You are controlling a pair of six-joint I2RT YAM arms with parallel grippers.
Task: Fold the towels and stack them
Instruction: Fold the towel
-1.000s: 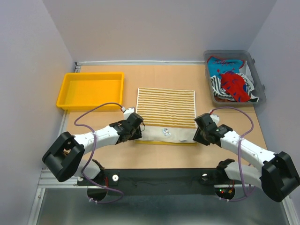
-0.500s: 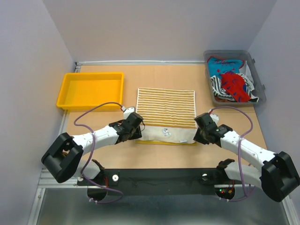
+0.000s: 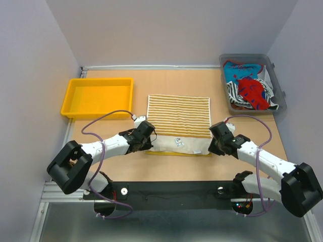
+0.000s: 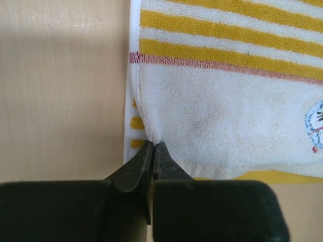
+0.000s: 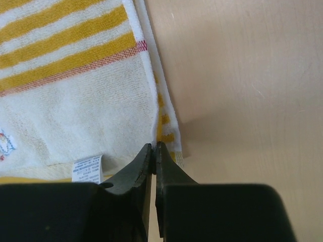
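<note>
Pinching a small peak of cloth, the left end effector (image 4: 153, 146) is clenched on the near-left corner of the yellow-cream striped towel (image 4: 222, 101). Right end effector (image 5: 153, 147) likewise clenched, on the near-right corner, just beside a white care label (image 5: 87, 169). Gripped layer is the cream hem band, lying over a striped layer beneath. Towel lies flat mid-table (image 3: 171, 83), extending away from both end effectors. Yellow tray (image 3: 98, 97) far left; clear bin (image 3: 245, 57) of other towels (image 3: 250, 91) far right.

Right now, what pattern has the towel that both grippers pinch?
The towel has yellow and cream stripes; the left wrist view shows it best.
</note>
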